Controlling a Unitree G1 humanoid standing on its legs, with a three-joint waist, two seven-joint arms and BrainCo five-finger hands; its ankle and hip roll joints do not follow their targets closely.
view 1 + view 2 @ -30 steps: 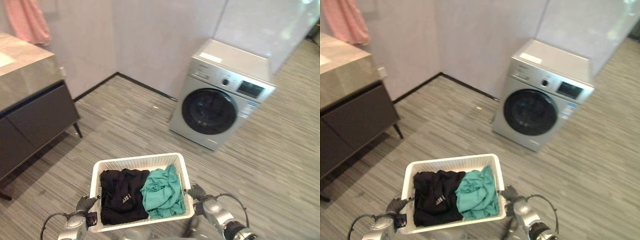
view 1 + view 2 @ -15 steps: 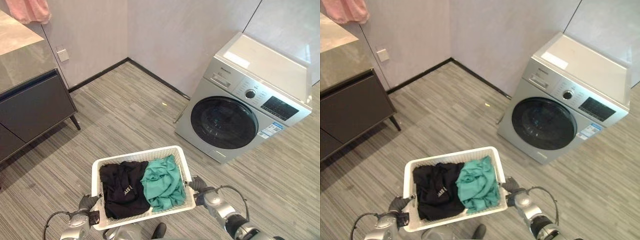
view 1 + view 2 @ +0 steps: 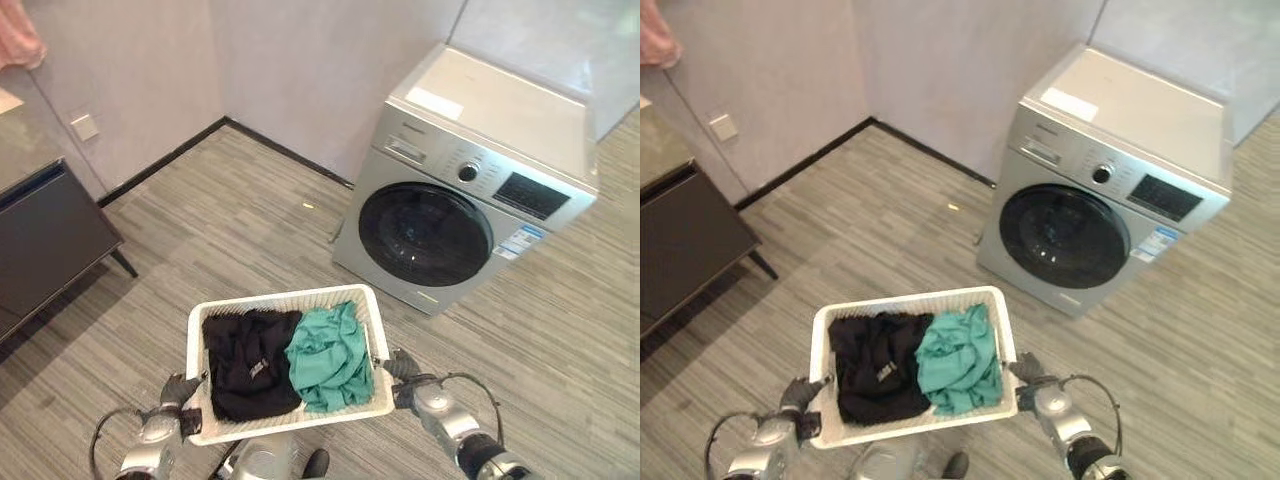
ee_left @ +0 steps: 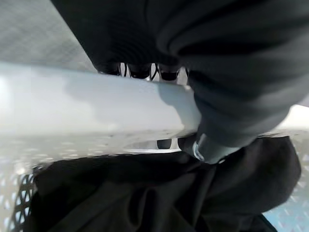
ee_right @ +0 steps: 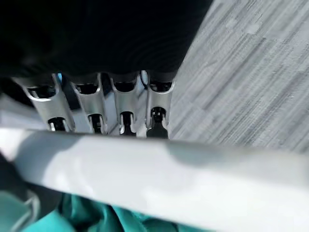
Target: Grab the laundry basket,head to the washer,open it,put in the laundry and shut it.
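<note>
Two hands: left hand (image 3: 178, 392) and right hand (image 3: 402, 370) curl under basket (image 3: 286, 300) rim.
Advice: carry it level to the washer (image 3: 462, 180).

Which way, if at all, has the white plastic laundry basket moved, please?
Yes, slightly forward: the white plastic laundry basket is closer to the silver front-loading washing machine than before.

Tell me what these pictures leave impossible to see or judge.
- Washer drum: the dark door glass hides the inside in both eye views.
- Left hand: in its wrist view the basket rim covers its fingertips.
- Under the black garment and teal garment: the laundry basket floor is covered.
</note>
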